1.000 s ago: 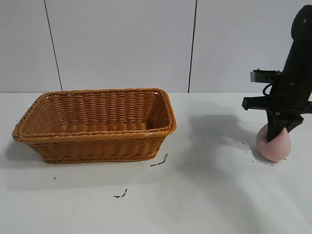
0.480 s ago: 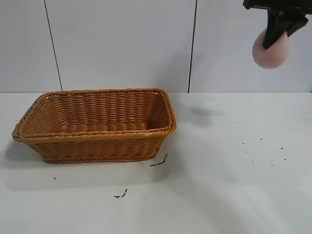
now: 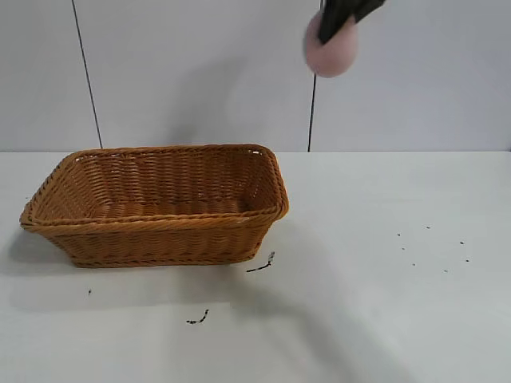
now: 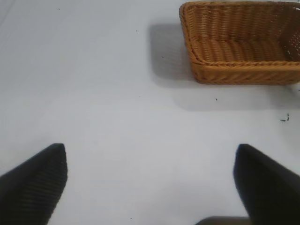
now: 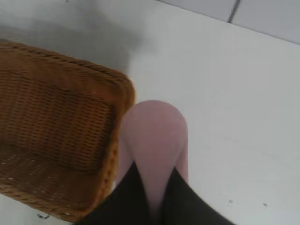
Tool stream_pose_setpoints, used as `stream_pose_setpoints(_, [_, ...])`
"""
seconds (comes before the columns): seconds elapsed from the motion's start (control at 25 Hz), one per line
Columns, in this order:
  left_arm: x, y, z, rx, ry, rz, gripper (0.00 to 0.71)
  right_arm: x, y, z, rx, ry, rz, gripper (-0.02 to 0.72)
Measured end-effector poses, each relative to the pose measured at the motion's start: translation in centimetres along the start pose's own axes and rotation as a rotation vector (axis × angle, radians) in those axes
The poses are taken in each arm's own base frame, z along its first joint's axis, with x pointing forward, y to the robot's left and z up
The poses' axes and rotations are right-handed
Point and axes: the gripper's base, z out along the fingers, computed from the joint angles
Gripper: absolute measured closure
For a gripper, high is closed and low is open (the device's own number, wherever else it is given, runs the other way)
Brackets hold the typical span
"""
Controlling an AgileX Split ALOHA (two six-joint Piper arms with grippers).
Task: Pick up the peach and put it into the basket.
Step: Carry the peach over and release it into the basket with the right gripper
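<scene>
Right gripper point(image 3: 335, 20) is clenched on the peach point(image 3: 331, 46) and holds it high in the air, at about 1 o'clock from the basket point(image 3: 160, 203) in the exterior view. Only the lower tips of the dark fingers point(image 3: 329, 24) show at the top edge of that view; the rest of the arm is cut off. The peach hangs below them, pale pink and rounded, in front of the white wall panels point(image 3: 200, 72), well apart from the table point(image 3: 383, 279). In the right wrist view the two fingers point(image 5: 129, 197) press on both sides of the peach point(image 5: 154, 140), so that the fruit bulges out between them. Behind it lies one corner of the basket point(image 5: 56, 136); the peach seems just beside the braided rim there, but whether it is already over the opening I cannot tell.

Nothing can be seen inside the basket. It stands on the table with its long side toward the exterior camera. At about 5 o'clock from it some small dark crumbs point(image 3: 263, 263) lie on the table, and more fine specks point(image 3: 431, 247) are scattered at about 3 o'clock, farther off.

Left gripper point(image 4: 150, 187) is released: its two dark fingertips point(image 4: 35, 183) stand wide apart above the bare table point(image 4: 117, 117), with the basket point(image 4: 241, 44) at about 1 o'clock in front of it, well apart.
</scene>
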Motion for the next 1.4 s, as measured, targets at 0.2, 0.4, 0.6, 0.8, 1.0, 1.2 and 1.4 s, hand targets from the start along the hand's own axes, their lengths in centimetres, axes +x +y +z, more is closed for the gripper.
stream_pose_setpoints(0.2, [0.0,0.0,0.0,0.0,0.0,0.0,0.017,0.1,5.9,4.5,-0.076,0.019,-0.101,0.718])
stream_pose_setpoints(0.4, [0.0,0.0,0.0,0.0,0.0,0.0,0.017,1.3,8.0,11.7,-0.094,0.062,-0.137,0.718])
stream_pose_setpoints(0.6, [0.0,0.0,0.0,0.0,0.0,0.0,0.017,3.2,7.8,17.3,-0.094,0.133,-0.132,0.718])
stream_pose_setpoints(0.8, [0.0,0.0,0.0,0.0,0.0,0.0,0.017,3.5,7.8,18.1,-0.096,0.139,-0.167,0.636])
stream_pose_setpoints(1.0, [0.0,0.0,0.0,0.0,0.0,0.0,0.017,3.1,7.9,17.0,-0.099,0.126,-0.179,0.121])
stream_pose_setpoints(1.2, [0.0,0.0,0.0,0.0,0.0,0.0,0.017,0.8,8.3,11.8,-0.108,0.068,-0.209,0.02])
stream_pose_setpoints(1.4, [0.0,0.0,0.0,0.0,0.0,0.0,0.017,-1.9,7.9,4.1,-0.051,-0.058,-0.234,0.015])
